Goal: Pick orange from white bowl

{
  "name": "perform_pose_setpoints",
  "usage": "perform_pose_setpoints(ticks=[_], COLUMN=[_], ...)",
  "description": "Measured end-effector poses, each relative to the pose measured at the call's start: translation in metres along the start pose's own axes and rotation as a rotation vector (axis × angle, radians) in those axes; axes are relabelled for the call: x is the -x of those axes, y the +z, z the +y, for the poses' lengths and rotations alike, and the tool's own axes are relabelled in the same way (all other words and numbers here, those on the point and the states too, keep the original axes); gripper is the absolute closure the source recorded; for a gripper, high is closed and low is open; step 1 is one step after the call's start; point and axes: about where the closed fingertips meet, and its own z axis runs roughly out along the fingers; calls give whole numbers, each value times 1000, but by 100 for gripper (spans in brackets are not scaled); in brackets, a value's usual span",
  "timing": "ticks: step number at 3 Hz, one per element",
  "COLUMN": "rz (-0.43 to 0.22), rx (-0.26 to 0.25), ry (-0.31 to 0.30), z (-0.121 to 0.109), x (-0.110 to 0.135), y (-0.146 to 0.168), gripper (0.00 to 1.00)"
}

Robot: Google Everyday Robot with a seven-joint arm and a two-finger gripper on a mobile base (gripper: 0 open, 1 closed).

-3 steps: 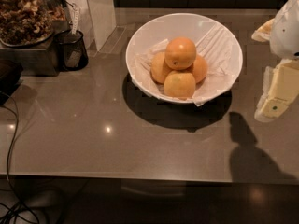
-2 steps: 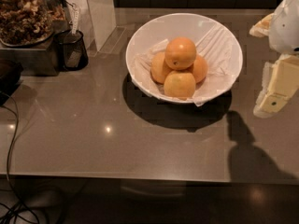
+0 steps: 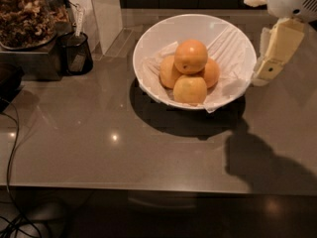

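The orange (image 3: 190,56) is deep orange and sits on top of the pile in the white bowl (image 3: 142,47). The bowl is lined with creased white paper and stands at the middle back of the grey table. A paler yellow-orange fruit (image 3: 189,89) lies in front of the orange, and two smaller oranges are partly hidden behind it at left (image 3: 167,72) and right (image 3: 213,72). My gripper (image 3: 267,71), cream and white, hangs at the right, just outside the bowl's right rim and well above it. It holds nothing that I can see.
A glass container of brown dried pieces (image 3: 25,14) stands at the back left on a metal box. A black mesh cup (image 3: 75,53) and a white panel (image 3: 105,14) are beside it. Black cables (image 3: 10,133) run down the left edge. The table's front edge (image 3: 148,186) is near.
My gripper has moved up and to the left, from the open table at the right to above and beside the bowl's right rim. The fruit and bowl have not moved.
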Motion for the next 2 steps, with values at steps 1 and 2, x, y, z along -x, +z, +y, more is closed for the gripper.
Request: perform_pose_setpoints(ticks=[1, 2], rz=[-1, -60], rx=[0, 22], ry=[0, 9], z=[0, -17], x=[0, 8], y=[0, 14], gripper=[0, 0])
